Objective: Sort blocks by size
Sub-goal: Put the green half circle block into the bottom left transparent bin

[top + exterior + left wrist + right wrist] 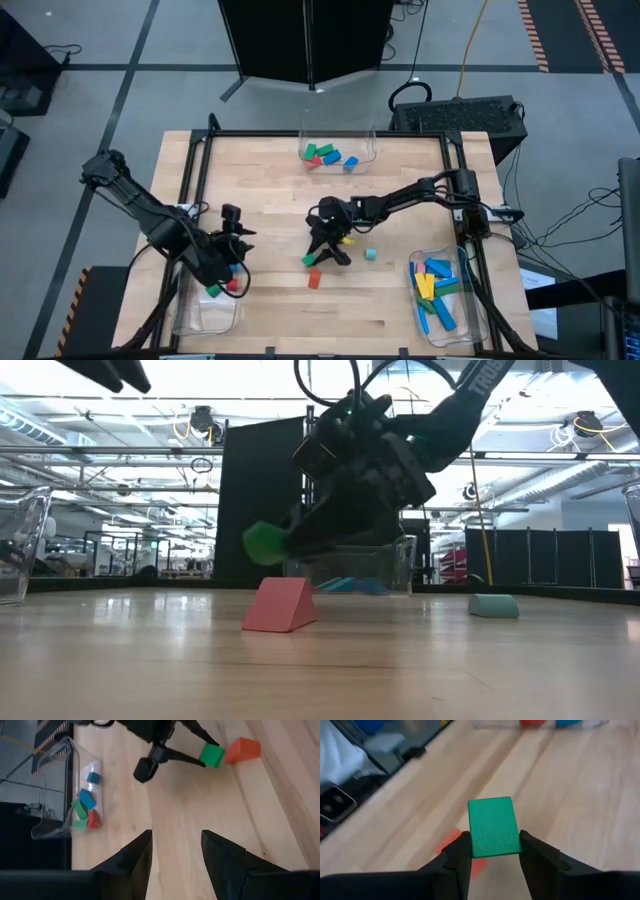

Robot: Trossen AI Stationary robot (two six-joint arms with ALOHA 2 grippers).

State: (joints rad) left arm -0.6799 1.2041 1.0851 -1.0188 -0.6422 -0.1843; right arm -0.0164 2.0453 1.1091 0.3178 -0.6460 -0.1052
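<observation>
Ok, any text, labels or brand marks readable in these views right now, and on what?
"TROS": white lettering, cut off, on the right arm in the low view; probably the maker's name.
No lettering shows on the blocks, such as the green block held in the right gripper, or on the bins.

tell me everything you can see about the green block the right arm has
The green block is a small, plain, solid-coloured piece with flat faces and square edges, looking rectangular from the wrist. The right tool grips it between its two dark fingers, one on each side. In the low view it hangs clear above the wooden table, just over a red wedge block, near the table's middle.
</observation>
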